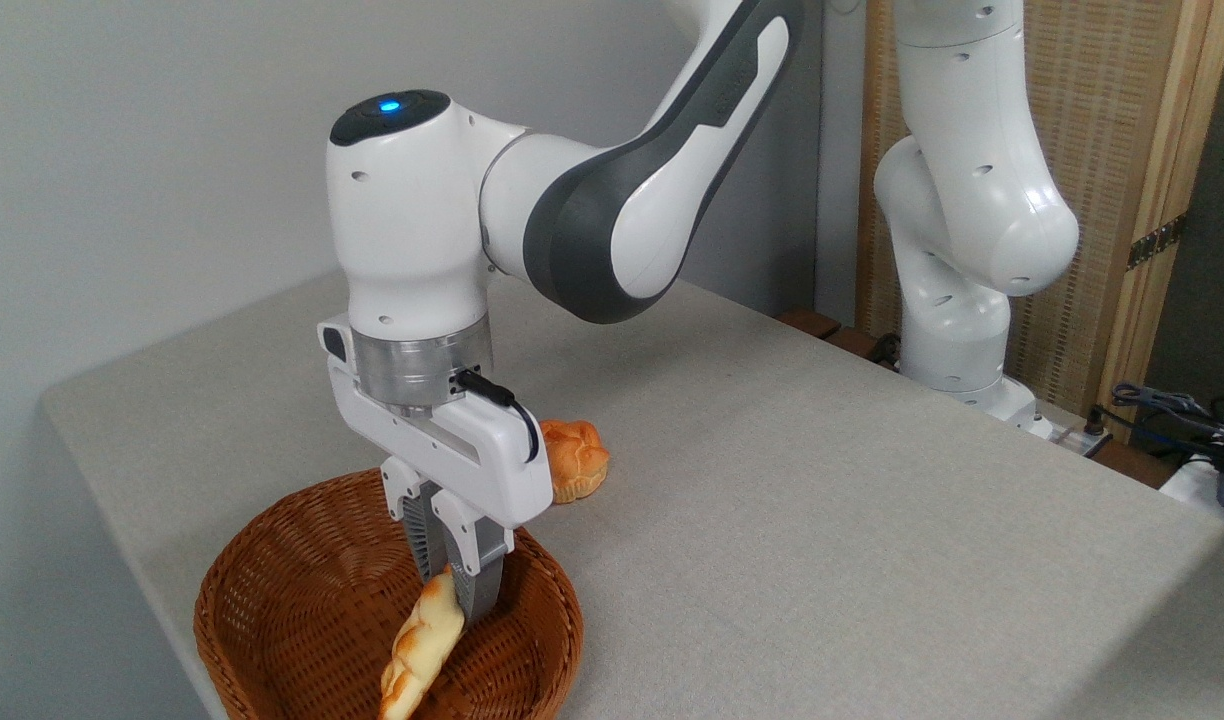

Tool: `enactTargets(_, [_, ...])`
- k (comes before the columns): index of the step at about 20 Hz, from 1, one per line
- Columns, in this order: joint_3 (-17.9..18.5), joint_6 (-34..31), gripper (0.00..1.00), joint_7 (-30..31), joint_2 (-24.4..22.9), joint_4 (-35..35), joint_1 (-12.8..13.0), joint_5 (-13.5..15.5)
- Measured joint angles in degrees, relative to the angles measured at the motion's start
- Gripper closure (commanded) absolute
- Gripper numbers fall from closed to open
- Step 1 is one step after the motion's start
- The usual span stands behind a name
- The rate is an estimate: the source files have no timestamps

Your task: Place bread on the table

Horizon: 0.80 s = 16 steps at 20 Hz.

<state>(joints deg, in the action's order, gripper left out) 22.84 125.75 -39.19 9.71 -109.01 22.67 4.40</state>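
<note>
Camera view, lower left: two-finger gripper (pixel 455 592) clamped on the golden braided loaf's (pixel 422 643) upper end, hanging tilted inside the brown wicker basket (pixel 302 590); lift clear of the rim before you swing toward bare grey-beige tabletop (pixel 822 500).

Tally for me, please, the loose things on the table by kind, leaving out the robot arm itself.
Braided bread loaves: 1, the bread, hanging tilted from the gripper inside the basket.
Round buns: 1, the orange bun on the table, behind the gripper.
Baskets: 1, the brown wicker basket at the near table edge.
Total: 3
</note>
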Motion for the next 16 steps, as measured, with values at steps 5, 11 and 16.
enactTargets(5, [-0.3, 0.0, 0.67, 0.0, -0.3, 0.4, 0.1, 0.0])
enactTargets(11, [-0.6, 0.0, 0.66, 0.0, -2.1, 1.0, 0.1, 0.0])
enactTargets(16, [-0.6, 0.0, 0.63, 0.0, -5.1, 1.0, 0.1, 0.0])
